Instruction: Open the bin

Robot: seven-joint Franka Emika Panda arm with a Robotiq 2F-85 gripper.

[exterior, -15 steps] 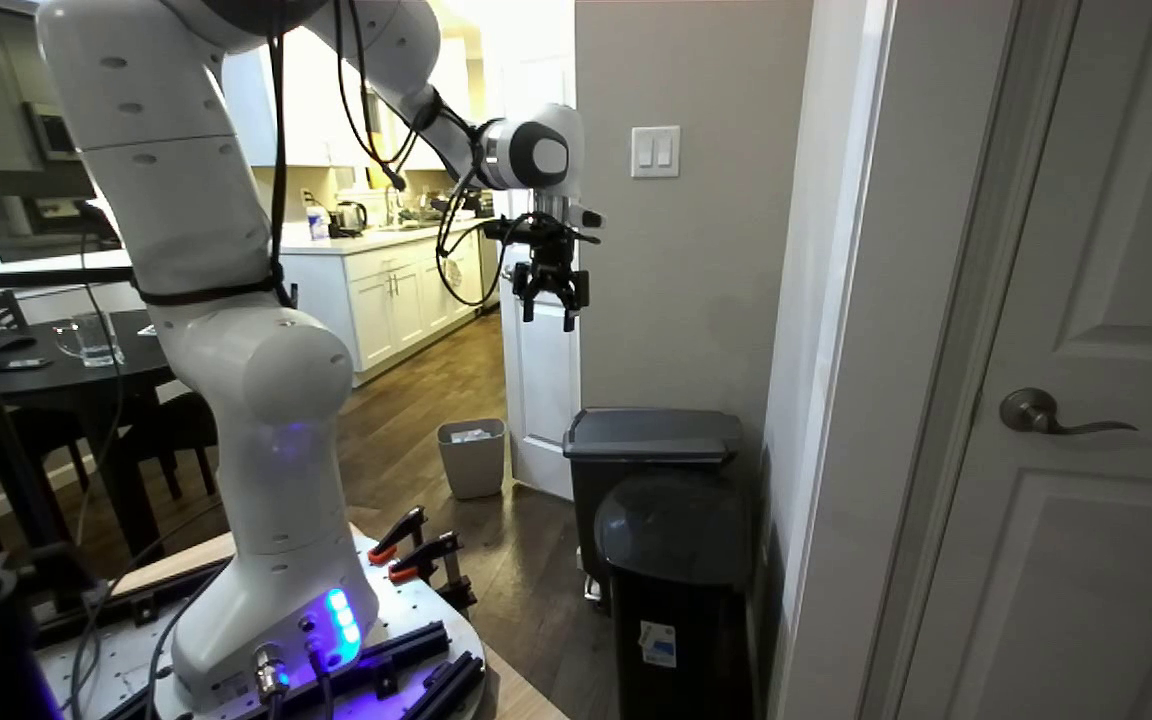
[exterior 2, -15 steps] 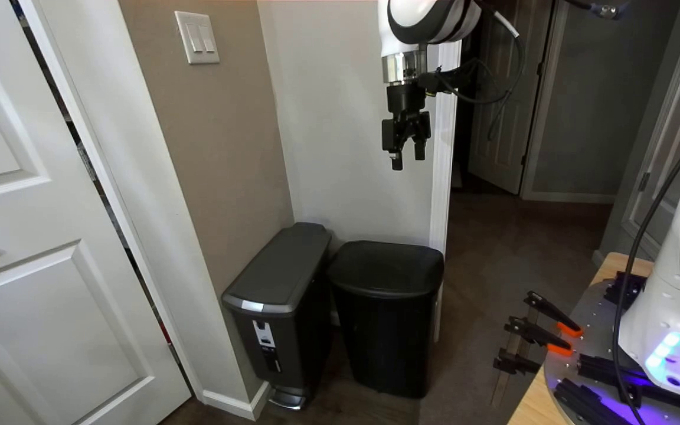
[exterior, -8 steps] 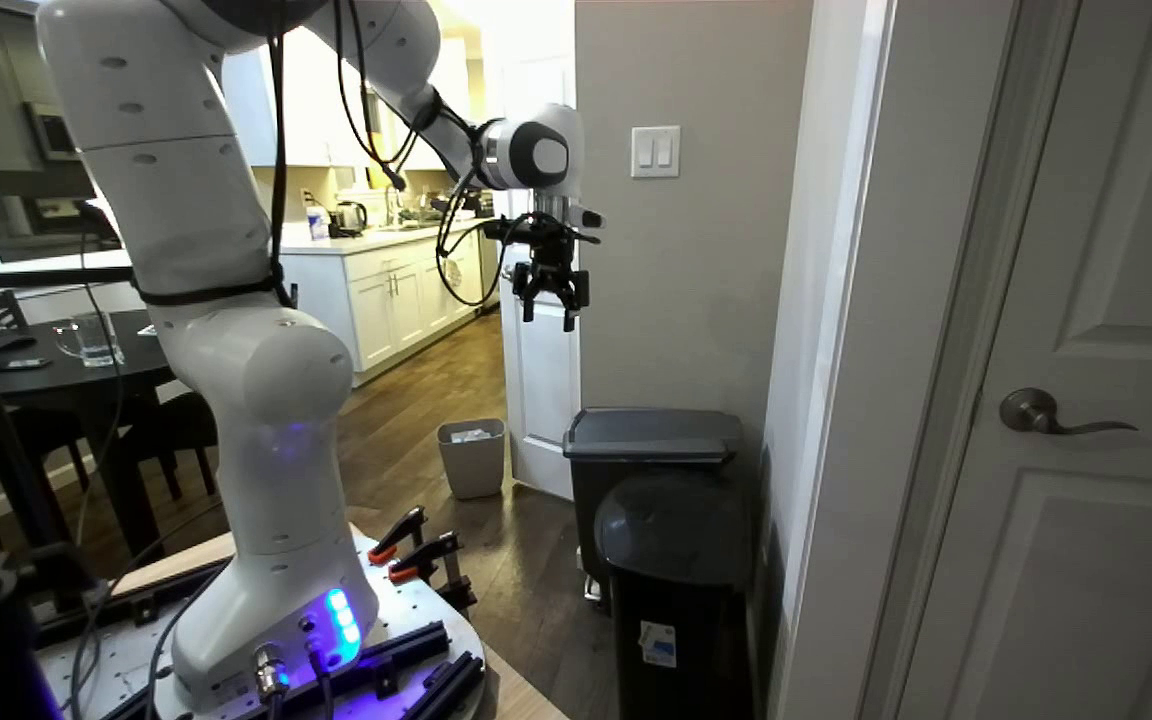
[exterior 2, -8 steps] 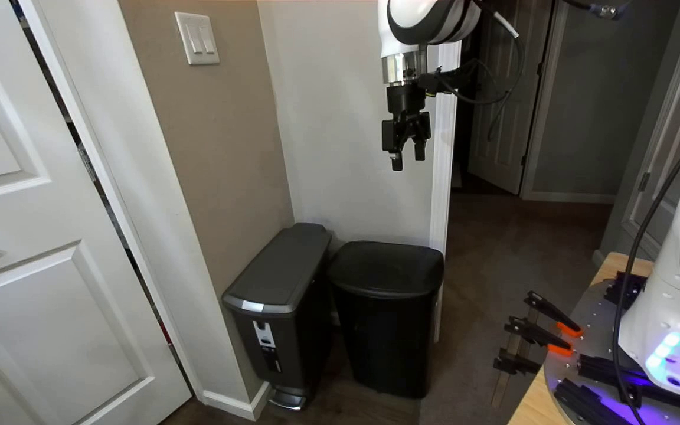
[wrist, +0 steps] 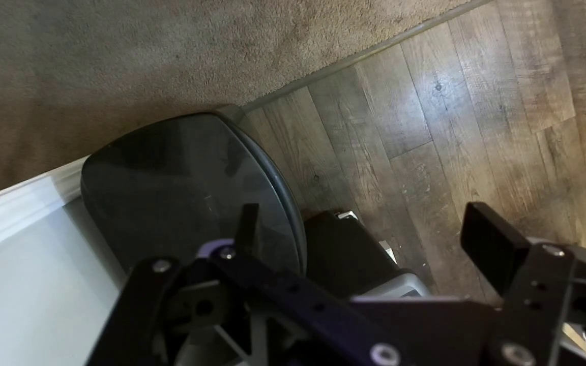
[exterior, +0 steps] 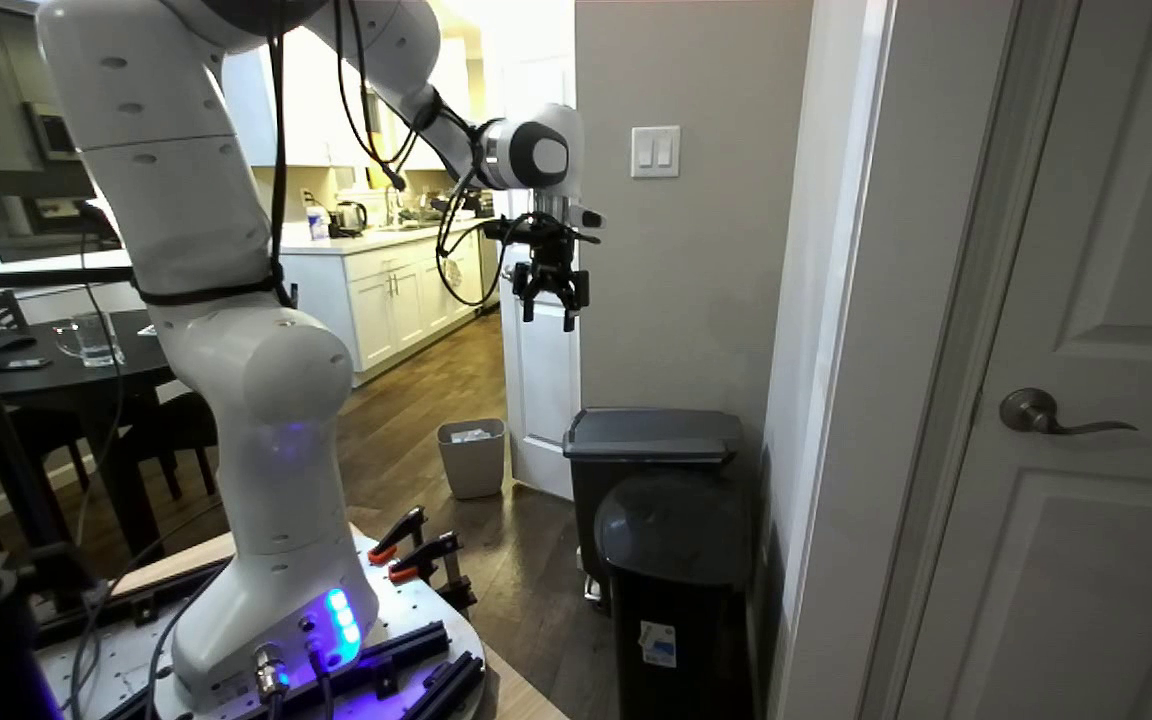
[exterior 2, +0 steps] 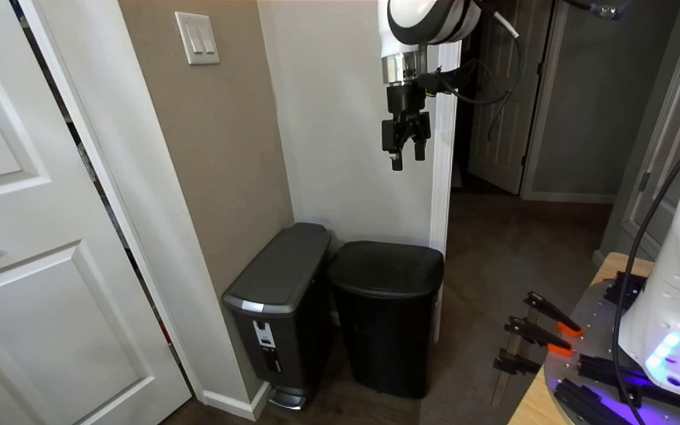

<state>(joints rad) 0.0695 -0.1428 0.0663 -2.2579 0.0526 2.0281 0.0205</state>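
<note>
The bin, tall and black with a flat dark-grey lid, stands in the wall corner in both exterior views (exterior: 651,432) (exterior 2: 281,265). Its lid is down. A metal pedal (exterior 2: 287,398) shows at its foot. My gripper (exterior: 548,318) (exterior 2: 408,160) hangs fingers-down, well above the bins and touching nothing. In the wrist view the two fingers (wrist: 364,221) stand wide apart with nothing between them. The bin's dark side and grey lid corner (wrist: 346,254) show low between them there; the gripper hides the rest of the lid.
A second, all-black bin (exterior: 676,530) (exterior 2: 387,268) with its lid down stands beside the bin; its lid fills the wrist view's left middle (wrist: 181,183). A small grey basket (exterior: 473,465) stands on the floor. Walls and a door (exterior 2: 51,265) border the bins.
</note>
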